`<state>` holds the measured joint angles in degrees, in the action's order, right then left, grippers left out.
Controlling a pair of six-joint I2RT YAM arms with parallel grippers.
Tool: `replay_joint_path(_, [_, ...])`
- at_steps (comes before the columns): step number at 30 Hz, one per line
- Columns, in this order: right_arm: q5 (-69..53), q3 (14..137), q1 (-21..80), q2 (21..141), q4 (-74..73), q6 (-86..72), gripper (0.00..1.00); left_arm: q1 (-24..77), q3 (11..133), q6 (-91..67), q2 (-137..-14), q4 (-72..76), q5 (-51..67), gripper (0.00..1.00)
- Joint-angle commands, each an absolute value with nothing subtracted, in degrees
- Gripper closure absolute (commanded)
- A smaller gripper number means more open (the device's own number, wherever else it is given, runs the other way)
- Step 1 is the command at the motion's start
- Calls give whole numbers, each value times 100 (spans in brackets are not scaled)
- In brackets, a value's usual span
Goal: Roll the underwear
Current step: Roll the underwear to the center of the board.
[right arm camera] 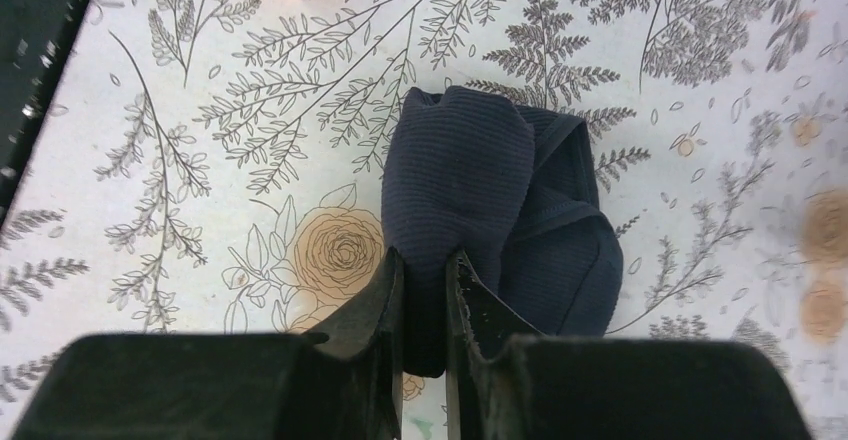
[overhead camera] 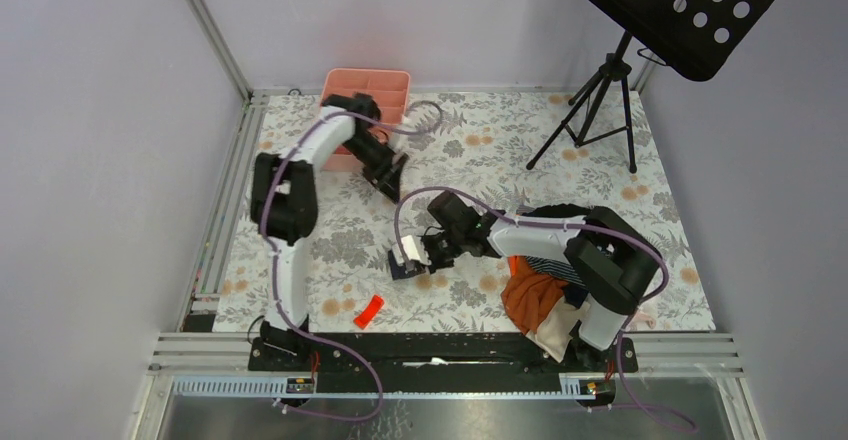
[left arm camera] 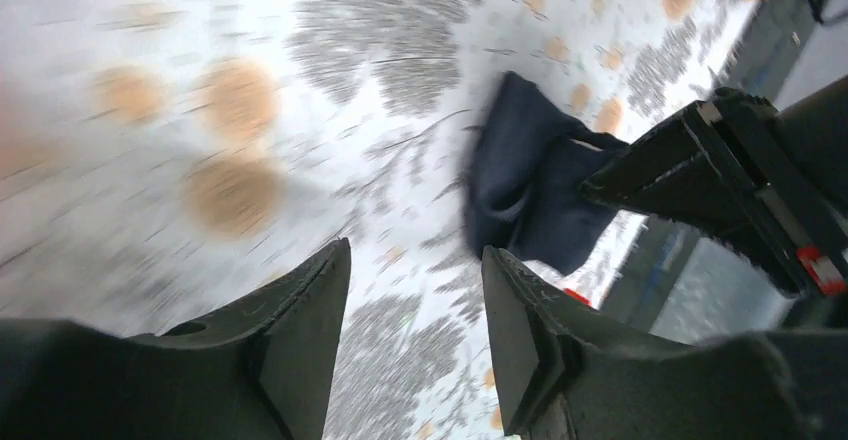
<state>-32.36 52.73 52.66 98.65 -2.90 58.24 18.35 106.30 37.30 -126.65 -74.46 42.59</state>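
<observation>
**A:** What is made out from above?

**B:** The underwear (overhead camera: 404, 270), a bunched navy bundle, is seen on the table (overhead camera: 480, 160) just ahead of the arm bases. The right gripper (overhead camera: 412, 257) is set on it. The left gripper (overhead camera: 388, 174) is well apart, up by the pink tray (overhead camera: 365, 90).

**A:** And from the left wrist?

**B:** Much is blurred. The left fingers are seen spread, with nothing between them. The bundle lies ahead and to their right.

**A:** From the right wrist?

**B:** The jaws are drawn narrow and clamped on the bundle's near edge. The cloth extends away from the fingers and off to their right, and its nearest fold runs straight away from them. The right arm is judged far the nearer.
</observation>
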Motion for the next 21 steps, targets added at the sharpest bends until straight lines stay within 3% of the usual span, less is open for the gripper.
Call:
replay_joint_path(1, [-3917, 5334, 4935, 10552, -1928, 4745, 94, 1129, 10369, 3145, -11009, -6295, 3946, 47])
replay_joint_path(7, [-4716, 6545, 4311, 11546, -2834, 3791, 93, 1002, 7575, 2902, -7780, -3126, 2732, 41])
replay_joint_path(12, [-5372, 7230, 3899, 12295, -3478, 3604, 91, 1030, 6506, 3184, -6013, -2528, 2935, 33])
replay_joint_path(15, [-5461, 7600, 3808, 12738, -3771, 3508, 91, 1317, 6249, 4171, -5739, -3301, 3563, 32])
replay_joint_path(21, [-5542, 7918, 3633, 13259, -3826, 3056, 89, 2738, 6154, 5694, -6531, -4521, 3370, 38])
